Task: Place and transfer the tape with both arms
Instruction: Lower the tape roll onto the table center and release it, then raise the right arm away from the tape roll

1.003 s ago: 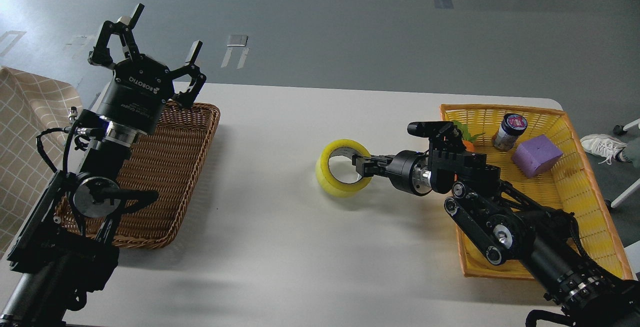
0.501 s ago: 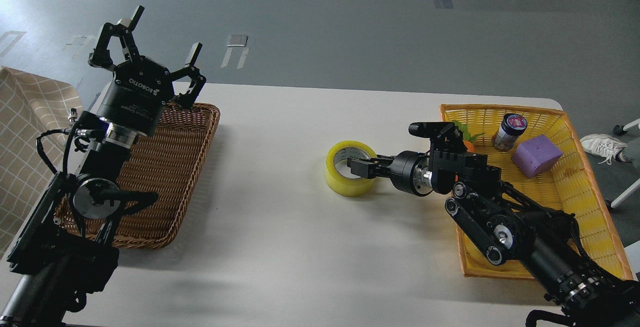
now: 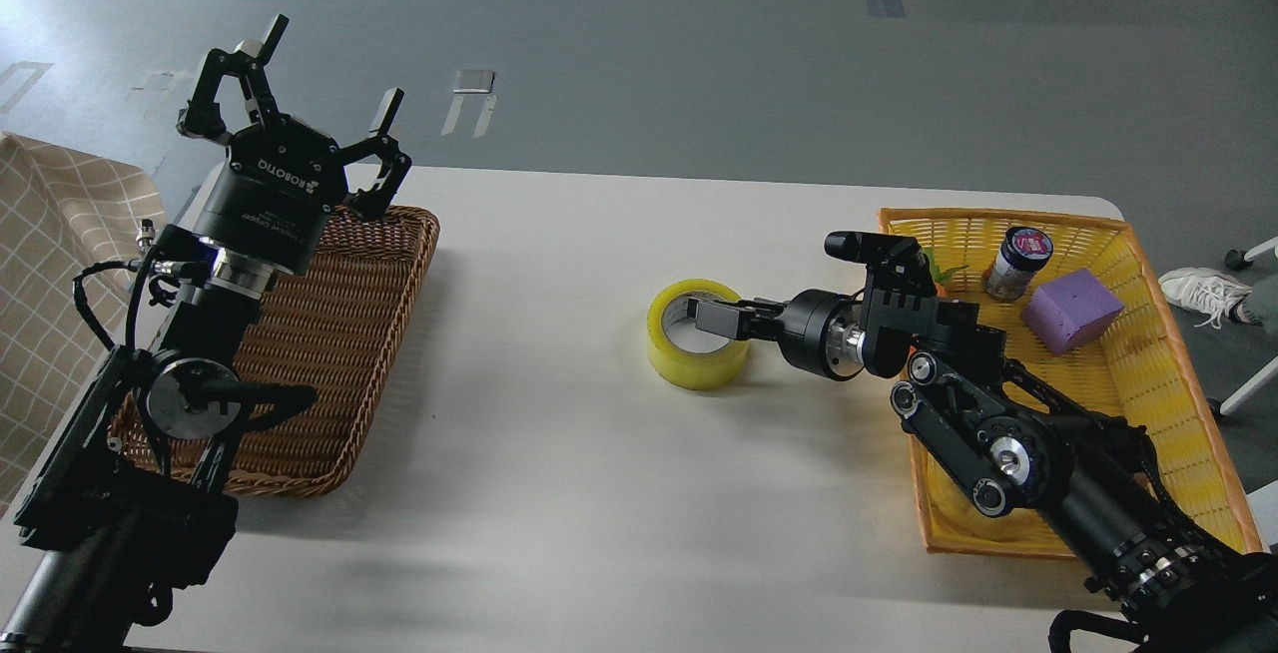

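Mid-bench: tape, lying flat, core facing up. Right pincer reaches across its right rim, fingers close together; grip on the roll cannot be told. Left pincer raised above the brown basket, fingers spread, holding nothing. Yellow basket at right holds a jar and purple block.
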### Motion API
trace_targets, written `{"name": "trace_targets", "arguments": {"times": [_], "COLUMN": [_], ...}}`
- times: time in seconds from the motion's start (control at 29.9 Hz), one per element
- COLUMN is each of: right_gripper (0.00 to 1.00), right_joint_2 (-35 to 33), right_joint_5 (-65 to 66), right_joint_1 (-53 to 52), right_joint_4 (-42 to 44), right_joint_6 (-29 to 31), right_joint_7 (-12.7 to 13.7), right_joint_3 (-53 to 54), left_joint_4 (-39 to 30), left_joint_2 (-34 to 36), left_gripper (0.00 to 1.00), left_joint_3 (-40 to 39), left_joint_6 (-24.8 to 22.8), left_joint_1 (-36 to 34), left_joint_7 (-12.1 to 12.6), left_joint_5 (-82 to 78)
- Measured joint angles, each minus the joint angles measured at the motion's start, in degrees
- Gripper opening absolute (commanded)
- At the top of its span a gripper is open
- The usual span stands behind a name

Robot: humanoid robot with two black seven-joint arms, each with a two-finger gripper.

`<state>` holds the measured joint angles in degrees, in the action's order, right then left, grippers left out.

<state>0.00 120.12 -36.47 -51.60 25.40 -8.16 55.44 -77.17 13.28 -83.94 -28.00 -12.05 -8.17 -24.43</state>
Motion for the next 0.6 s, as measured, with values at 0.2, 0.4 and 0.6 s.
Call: {"name": "trace_targets", "arguments": {"times": [0.2,0.4,0.6], "right_gripper": [0.99,1.00,1.00], "right_joint_2": [0.00,0.00,-1.42], "right_joint_5": [-4.48,-9.05,-16.79], "right_joint_1": [-3.11,-4.46,-4.59], "right_joint_4": [-0.01,-1.57,-8.43], "right_joint_6": [-1.66,-1.68,-1.57], "right_joint_7": [-0.10,-0.45,-0.56], "right_joint_3": [5.17,7.14,7.78], "left_joint_4": [0.00,0.00,0.00], "left_joint_2": [-0.10,0.06,-0.17], "left_gripper": [0.98,0.98,0.98], "left_joint_3": [0.00,0.00,0.01], "left_joint_6": [0.00,0.00,0.00], "left_joint_1": [0.00,-0.04,-0.09], "left_joint_7": [0.00,0.00,0.00], "left_joint_5": [0.00,0.00,0.00]}}
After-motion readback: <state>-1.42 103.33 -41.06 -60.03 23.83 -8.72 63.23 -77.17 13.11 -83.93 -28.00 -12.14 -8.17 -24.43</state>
